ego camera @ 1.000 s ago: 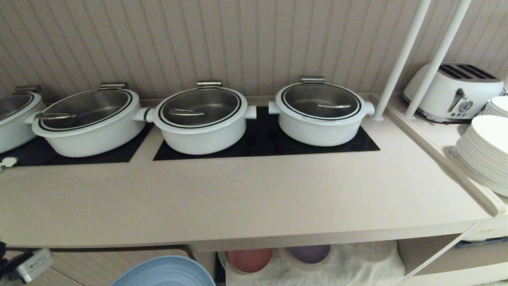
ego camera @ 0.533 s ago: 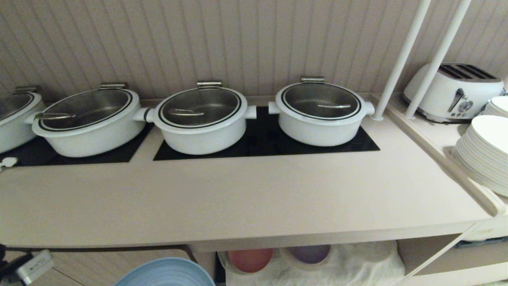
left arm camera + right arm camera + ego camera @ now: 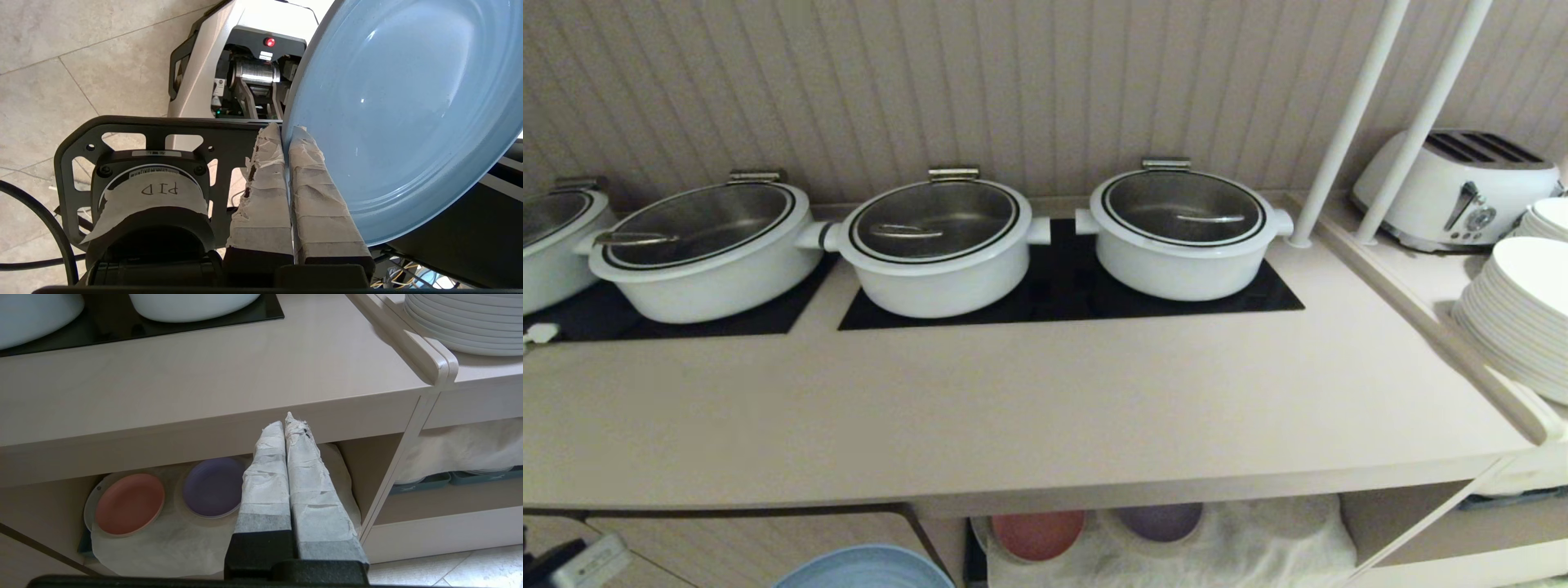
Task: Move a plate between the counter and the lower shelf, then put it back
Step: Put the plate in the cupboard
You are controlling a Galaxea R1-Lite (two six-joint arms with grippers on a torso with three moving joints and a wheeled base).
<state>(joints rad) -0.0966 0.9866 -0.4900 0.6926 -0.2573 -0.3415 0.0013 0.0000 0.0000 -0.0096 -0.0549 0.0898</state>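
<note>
Your bench [image 3: 1029, 400] shows a broad bare strip between its thick front edge and the black inset panels [image 3: 1062, 298]; on its right it ends at a raised edge strip [image 3: 1421, 314] bordering the adjoining top. Beneath the front edge the lower shelf [image 3: 171, 543] stands open, lined with a rumpled white cloth, with bare cloth in front of the plates lying there. Count: four white lidded pots [image 3: 939, 245] along the back of the bench, the leftmost cut by the picture's edge; two white poles [image 3: 1347, 122]; one toaster [image 3: 1462, 188]; two stacks of white plates [image 3: 1515, 327] on the adjoining top; one pink plate [image 3: 130, 504] and one purple plate [image 3: 213, 486] side by side on the shelf cloth, apart from each other. The light-blue plate [image 3: 404, 110] is off the bench and outside the shelf, held below and in front of the bench edge at the left. Your left hand [image 3: 286, 130] is clamped on its rim, one taped finger on each face, the plate extending out past the fingertips. Your right hand [image 3: 288, 420] is closed on nothing, fingers pressed together, hanging in front of the shelf opening, clear of the bench edge.
</note>
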